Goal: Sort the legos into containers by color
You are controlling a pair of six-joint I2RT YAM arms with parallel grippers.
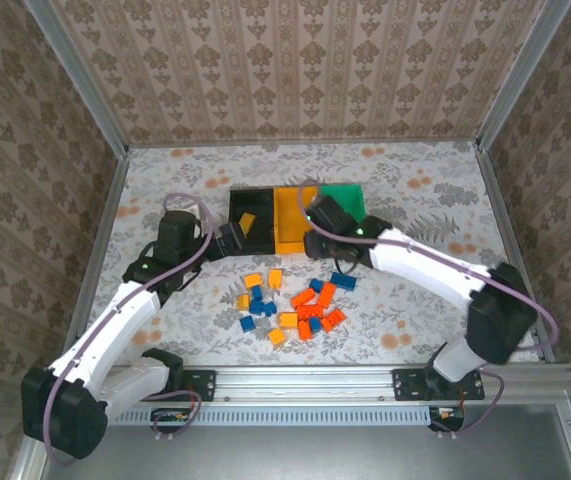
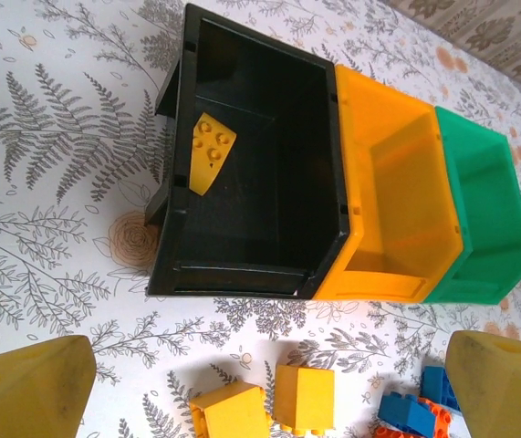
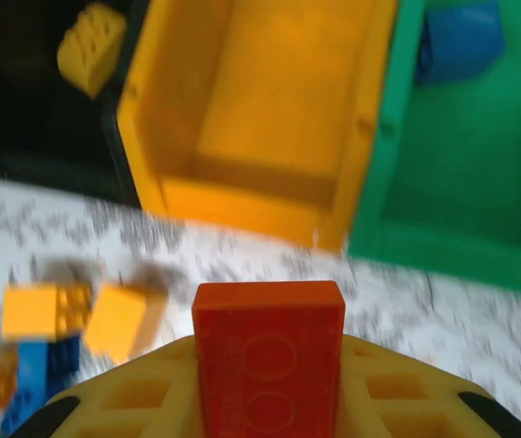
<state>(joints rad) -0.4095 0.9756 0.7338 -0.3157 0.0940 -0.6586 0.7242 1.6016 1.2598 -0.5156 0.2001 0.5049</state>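
Blurry loose legos, lower left

We noted a black bin, yellow-orange bin, green bin, red-orange brick and white, grey-fern-printed tabletop.

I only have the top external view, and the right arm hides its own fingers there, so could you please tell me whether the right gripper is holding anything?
Observer: Yes. From the right wrist view, the right gripper is shut on a red-orange brick.
Operator: Thank you. Is there anything inside the green bin?
Observer: One blue brick lies in it, toward the end farthest from the wrist camera.
Operator: And is the left gripper carrying something?
Observer: No. In the left wrist view its fingers stand wide apart and grip nothing.
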